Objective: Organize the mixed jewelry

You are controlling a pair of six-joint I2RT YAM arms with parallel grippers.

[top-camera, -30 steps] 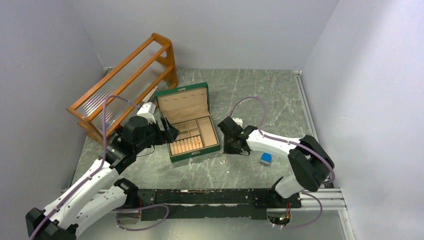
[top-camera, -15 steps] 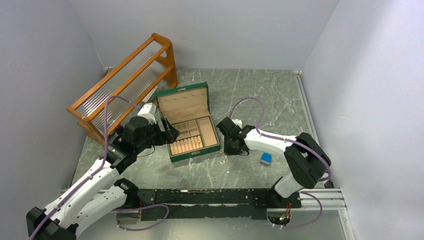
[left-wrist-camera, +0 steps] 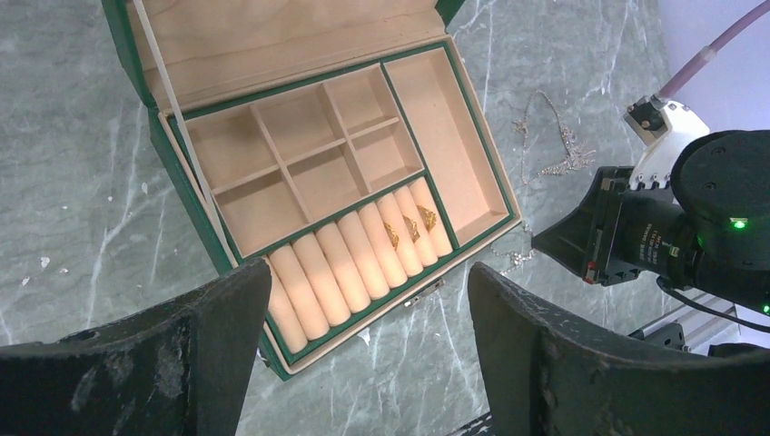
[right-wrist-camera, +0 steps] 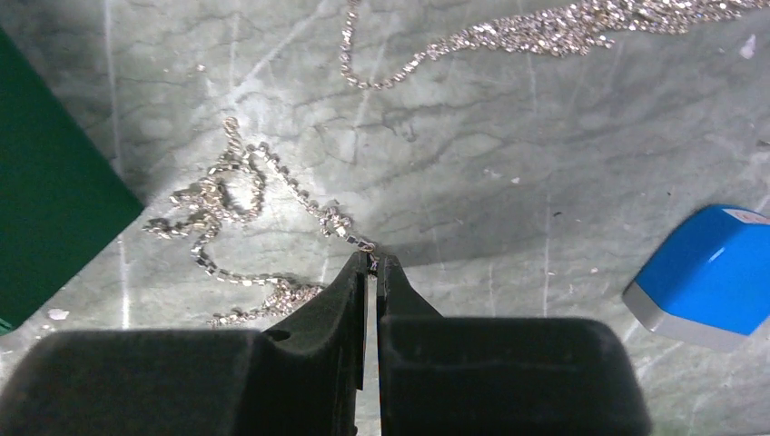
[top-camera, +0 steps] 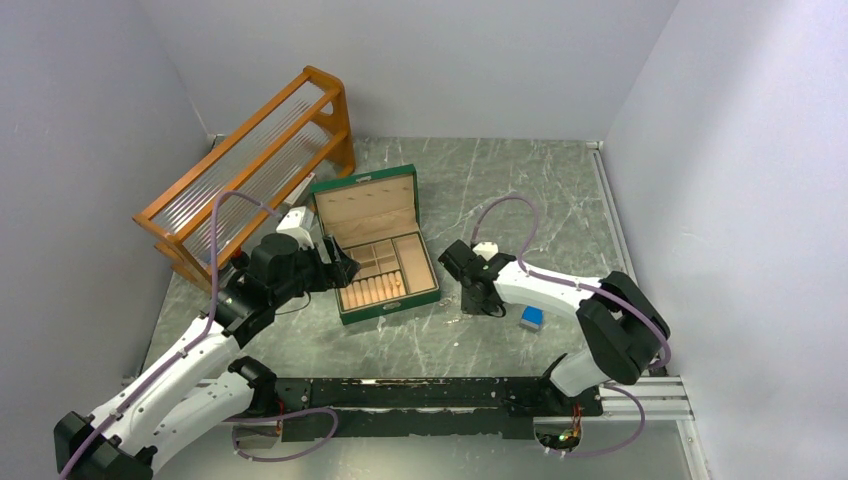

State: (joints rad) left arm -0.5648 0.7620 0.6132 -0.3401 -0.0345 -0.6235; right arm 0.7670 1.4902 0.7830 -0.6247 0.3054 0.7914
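I am watching the right gripper through its own wrist camera. Its jaws are pressing together down to a hairline slit, and they are pinching the end link of a silvery chain. The rest of that chain is lying loosely coiled on the table, trailing off toward 10 o'clock from the fingertips. The coil is ending just beside the corner of the green box, which is filling the 9 o'clock edge of that view.

A second chain is stretching along the top of the view, from 12 toward 2 o'clock, apart from the first. A blue block is sitting at 3 o'clock of the fingertips, clear of both chains.

The left gripper is hovering above the box with its jaws spread wide and nothing between them. The box is standing open, its lid leaning back toward 12 o'clock. Three small gold pieces are sitting tucked among the padded rolls along the front row, at the row's 3 o'clock end. I am seeing nothing in the square compartments behind the rolls or in the long one beside them.

In the overhead view a wooden rack is standing at 10 o'clock of the box.
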